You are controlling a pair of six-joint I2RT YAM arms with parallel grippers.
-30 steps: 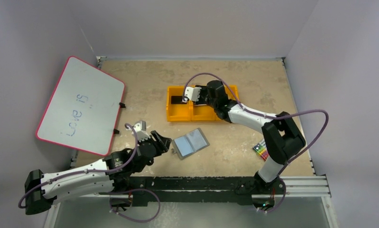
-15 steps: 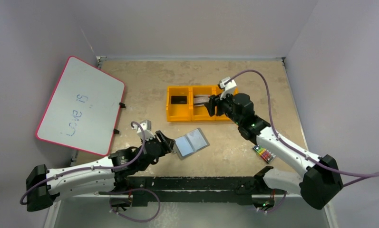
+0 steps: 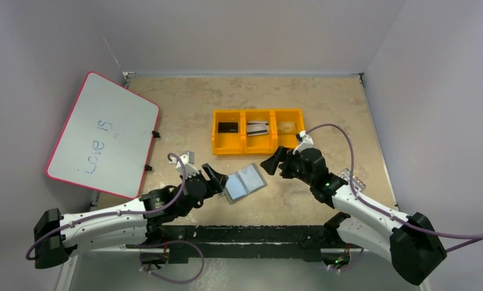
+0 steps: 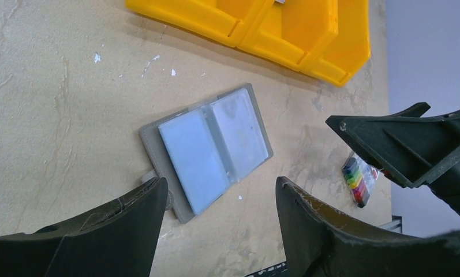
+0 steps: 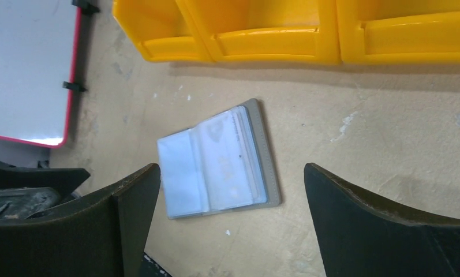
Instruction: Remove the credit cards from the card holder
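The card holder [image 3: 245, 182] lies open and flat on the table, grey outside and pale blue inside [image 4: 207, 150] [image 5: 219, 161]. I cannot tell whether a card sits in its pockets. A black credit card [image 3: 228, 127] lies in the left compartment of the yellow tray [image 3: 257, 147]. A silver-white card with a dark stripe [image 3: 257, 128] lies in the middle one. My left gripper [image 3: 219, 179] [image 4: 220, 183] stands open at the holder's left edge, one finger beside the snap tab. My right gripper [image 3: 275, 167] [image 5: 232, 170] hangs wide open and empty just right of the holder.
A red-rimmed whiteboard [image 3: 102, 136] leans at the left, over the table edge. A pack of coloured crayons [image 3: 354, 179] [image 4: 359, 179] lies on the right, partly under the right arm. The yellow tray's near wall [image 5: 262, 40] is just beyond the holder. Grey walls enclose the table.
My right arm has drawn back from the yellow tray to the holder, opening its jaws wide; the striped card stays in the middle compartment. My left gripper has opened a little more.
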